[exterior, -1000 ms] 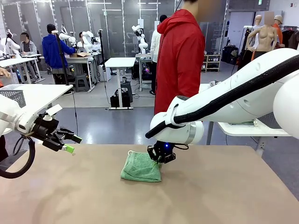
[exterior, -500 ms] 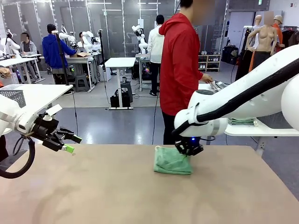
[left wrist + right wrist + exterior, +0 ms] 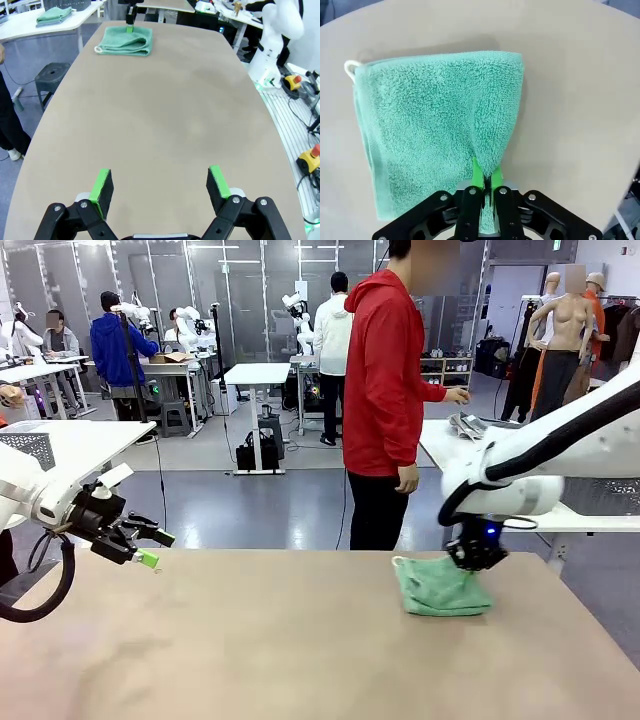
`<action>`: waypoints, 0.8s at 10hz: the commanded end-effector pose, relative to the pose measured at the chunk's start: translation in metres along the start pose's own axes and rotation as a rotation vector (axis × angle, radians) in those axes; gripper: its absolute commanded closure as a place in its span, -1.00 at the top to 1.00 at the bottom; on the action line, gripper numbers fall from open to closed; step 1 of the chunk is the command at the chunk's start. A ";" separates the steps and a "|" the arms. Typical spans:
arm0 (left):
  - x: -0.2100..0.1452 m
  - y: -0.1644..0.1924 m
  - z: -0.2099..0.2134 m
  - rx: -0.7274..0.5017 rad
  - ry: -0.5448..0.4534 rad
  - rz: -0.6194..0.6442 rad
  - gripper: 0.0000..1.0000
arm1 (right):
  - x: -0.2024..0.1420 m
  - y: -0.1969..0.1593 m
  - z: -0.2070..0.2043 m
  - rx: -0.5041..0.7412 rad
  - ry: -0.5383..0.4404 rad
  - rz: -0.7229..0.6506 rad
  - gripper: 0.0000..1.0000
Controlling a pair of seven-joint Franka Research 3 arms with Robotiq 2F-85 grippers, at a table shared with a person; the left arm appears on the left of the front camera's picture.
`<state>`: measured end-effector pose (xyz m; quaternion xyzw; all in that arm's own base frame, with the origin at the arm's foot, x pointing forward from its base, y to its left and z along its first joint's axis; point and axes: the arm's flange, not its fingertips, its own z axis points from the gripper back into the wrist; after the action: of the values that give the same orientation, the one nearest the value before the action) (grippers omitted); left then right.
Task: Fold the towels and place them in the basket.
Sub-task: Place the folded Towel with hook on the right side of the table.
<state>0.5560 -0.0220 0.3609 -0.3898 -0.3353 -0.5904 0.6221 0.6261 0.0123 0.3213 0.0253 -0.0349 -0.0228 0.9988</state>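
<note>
The mint towel [image 3: 440, 587] has slid rightward, pinched in the right hand [image 3: 484, 176]; the left hand [image 3: 160, 186] hovers released.

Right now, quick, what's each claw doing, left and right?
Left claw: open, holding nothing.
Right claw: shut on the folded mint green terry towel.

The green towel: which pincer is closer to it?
The right. The right pincer is shut on an edge of the towel; the left pincer hangs open, well apart, at the other side of the table.
</note>
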 end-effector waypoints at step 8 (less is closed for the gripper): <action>0.003 -0.001 0.001 0.002 0.008 0.000 0.89 | 0.021 -0.090 0.004 -0.017 -0.059 -0.040 -0.48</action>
<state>0.5560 -0.0220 0.3609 -0.3898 -0.3353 -0.5904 0.6221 0.6379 -0.0770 0.3203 0.0122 -0.0520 -0.0548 0.9971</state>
